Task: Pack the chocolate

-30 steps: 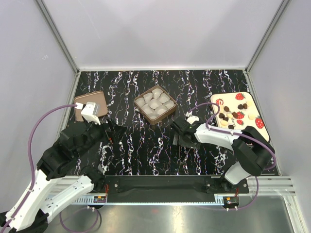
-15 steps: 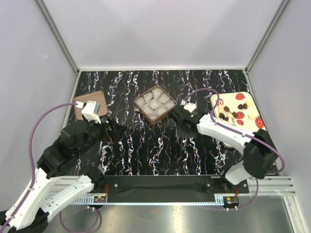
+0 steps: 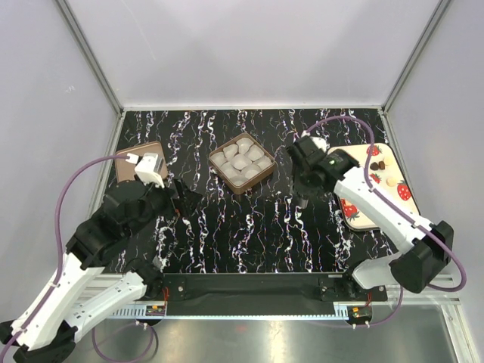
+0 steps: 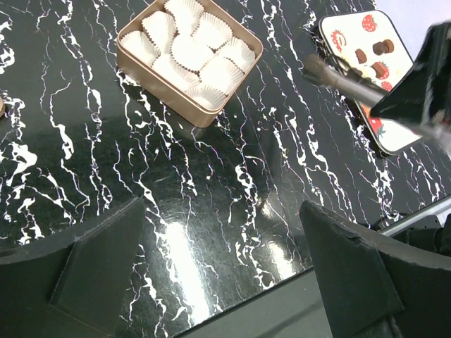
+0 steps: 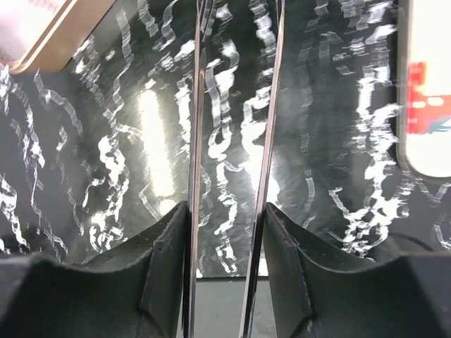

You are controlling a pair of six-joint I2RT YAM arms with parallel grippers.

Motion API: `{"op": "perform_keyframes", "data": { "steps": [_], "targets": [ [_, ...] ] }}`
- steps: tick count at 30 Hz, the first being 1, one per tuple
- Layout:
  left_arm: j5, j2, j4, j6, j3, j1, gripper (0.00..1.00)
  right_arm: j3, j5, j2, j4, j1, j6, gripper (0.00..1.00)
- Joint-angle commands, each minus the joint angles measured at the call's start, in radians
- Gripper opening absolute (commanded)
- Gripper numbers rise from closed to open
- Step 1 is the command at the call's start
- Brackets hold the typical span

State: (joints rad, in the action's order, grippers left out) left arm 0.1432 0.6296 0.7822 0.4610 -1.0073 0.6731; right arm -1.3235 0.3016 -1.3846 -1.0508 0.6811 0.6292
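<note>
Tabletop (image 3: 249,227): tin (image 4: 162,89) of cups (image 3: 242,162), chocolate (image 4: 382,48) tray (image 4: 352,34)

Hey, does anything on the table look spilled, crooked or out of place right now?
Nothing is spilled. The box sits turned cornerwise on the table, and its white paper cups are crowded and overlapping rather than in neat rows. The chocolates in view all lie on the strawberry tray.

Overhead overview, two wrist close-ups, common tin (image 3: 241,162)
</note>
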Motion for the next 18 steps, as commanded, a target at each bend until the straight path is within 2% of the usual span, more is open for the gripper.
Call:
{"op": "perform_keyframes", "data": {
  "steps": [1, 3, 9, 13, 18],
  "targets": [
    [-0.011, 0.002, -0.077, -0.007, 0.022, -0.001, 0.99, -0.077, -0.035, 0.065, -0.04, -0.129, -0.08, 0.5],
    [-0.02, 0.001, -0.1, -0.002, 0.042, -0.001, 0.99, -0.106, -0.035, 0.084, -0.057, -0.223, -0.106, 0.5],
    [-0.086, 0.028, -0.158, 0.008, 0.13, -0.001, 0.99, -0.106, -0.045, 0.058, -0.032, -0.402, -0.164, 0.48],
    [-0.077, 0.039, -0.149, -0.018, 0.148, -0.001, 0.99, -0.085, -0.126, 0.015, 0.038, -0.541, -0.192, 0.43],
    [-0.051, 0.019, -0.15, -0.035, 0.174, -0.001, 0.99, -0.08, -0.209, -0.054, 0.094, -0.64, -0.238, 0.4]
  ]
}}
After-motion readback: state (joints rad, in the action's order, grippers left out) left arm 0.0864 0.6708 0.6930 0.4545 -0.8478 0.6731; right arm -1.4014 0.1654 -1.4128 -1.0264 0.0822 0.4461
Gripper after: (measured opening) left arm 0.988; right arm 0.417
